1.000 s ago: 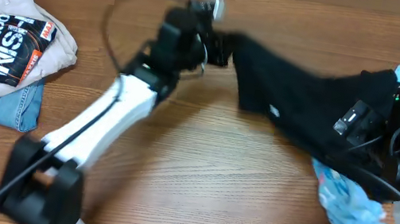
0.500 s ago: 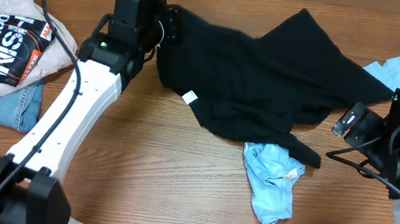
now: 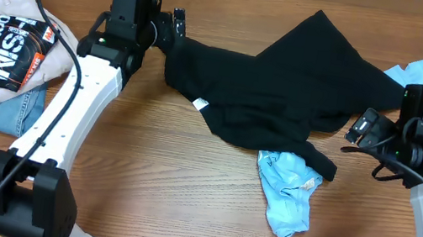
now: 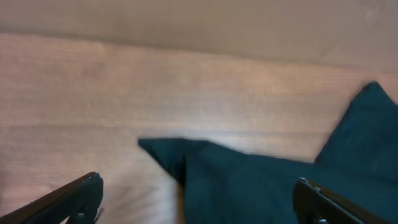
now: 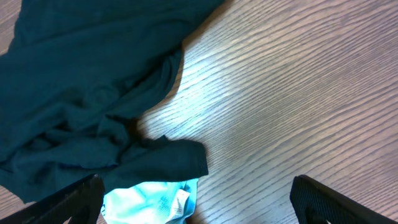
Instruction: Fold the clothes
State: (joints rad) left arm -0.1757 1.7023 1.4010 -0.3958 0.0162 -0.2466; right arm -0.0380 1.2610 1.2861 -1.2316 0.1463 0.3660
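Gaping apart, left end effector [image 3: 177, 26] and right end effector [image 3: 360, 127] flank black shirt [image 3: 284, 92]

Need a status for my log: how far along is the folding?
Done: the shirt lies on the table, partly spread but wrinkled, its lower edge over a blue tee. No fold shows. In hand: nothing; the left end effector is open at the shirt's left edge, and the right end effector is open by its right side. Left: flattening and every fold.
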